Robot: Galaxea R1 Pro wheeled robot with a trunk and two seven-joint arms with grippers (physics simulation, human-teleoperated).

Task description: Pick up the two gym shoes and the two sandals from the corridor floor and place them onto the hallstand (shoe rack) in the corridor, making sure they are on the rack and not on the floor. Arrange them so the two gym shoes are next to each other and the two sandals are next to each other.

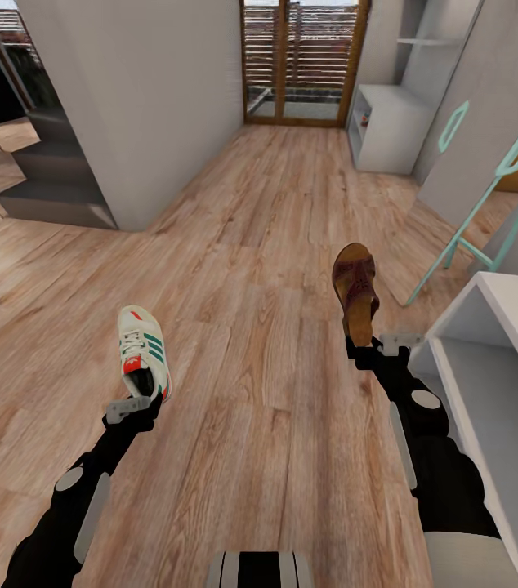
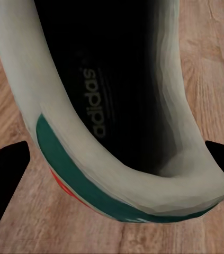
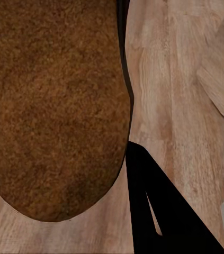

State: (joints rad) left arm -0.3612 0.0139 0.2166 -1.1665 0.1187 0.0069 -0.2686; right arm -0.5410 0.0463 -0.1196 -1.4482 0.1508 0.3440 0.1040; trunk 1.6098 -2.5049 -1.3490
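Note:
My left gripper (image 1: pixel 132 406) is shut on the heel of a white gym shoe (image 1: pixel 143 351) with green stripes and a red-orange tongue, holding it above the corridor floor (image 1: pixel 251 245). In the left wrist view the shoe's heel rim and dark inside (image 2: pixel 106 106) sit between the fingers (image 2: pixel 6 174). At the right, my right gripper (image 1: pixel 377 347) is shut on the heel end of a dark brown sandal (image 1: pixel 355 290), toe pointing away. The sandal's tan footbed (image 3: pixel 53 106) shows close in the right wrist view. The hallstand (image 1: pixel 390 131) stands far back on the right, with upper shelves.
A low white two-shelf bench (image 1: pixel 496 359) is close on my right. A teal ladder-like frame (image 1: pixel 488 196) leans behind it. A grey wall block (image 1: pixel 145 98) and dark steps (image 1: pixel 55 188) stand at the left. A wood-framed glass door (image 1: pixel 304 61) ends the corridor.

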